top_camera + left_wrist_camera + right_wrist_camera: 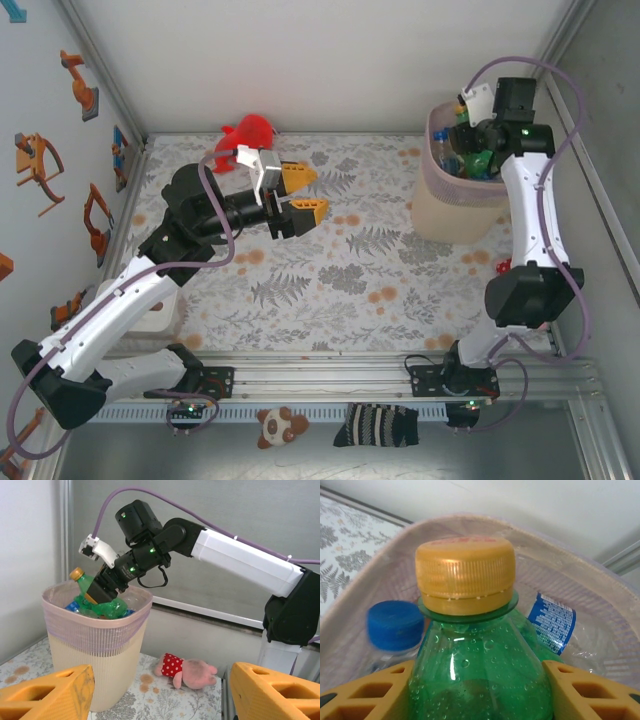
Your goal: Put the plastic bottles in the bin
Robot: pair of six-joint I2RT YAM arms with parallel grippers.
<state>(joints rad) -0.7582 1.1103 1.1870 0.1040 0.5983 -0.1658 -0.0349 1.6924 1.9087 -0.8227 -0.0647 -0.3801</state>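
Two white-and-black arms stand over a bench [340,290] covered in a fern-and-flower print. In the top view the left gripper [312,192] hangs above the middle of the bench, its blocky yellow fingers spread wide with nothing between them. A red plush toy [247,130] lies at the far edge behind it. At the far right stands the bin [440,215], a tapered beige basket with a pinkish rim band. The right gripper [478,152] reaches down into its mouth among the plastic bottles [455,165], which show as green and blue glints.

From the left wrist, the bin's lower wall looks finely ribbed and its upper band is a translucent mesh. The right arm [240,555] bends down over it from the right. Its gripper is clamped on a green bottle [85,587] that is tilted, with the cap up and to the left, above the heap of green and clear bottles piled to the rim. A pink doll in a red spotted dress [185,671] lies on the bench just right of the bin.

From the right wrist, the green bottle sits upright between the two honeycombed yellow fingers [365,697]. Droplets bead inside its glossy shoulder. Its ridged orange-yellow cap [465,572] sits above a green collar ring. Beside it in the bin are a clear bottle with a blue cap [395,625] and a crumpled clear one with a blue printed label [551,622].
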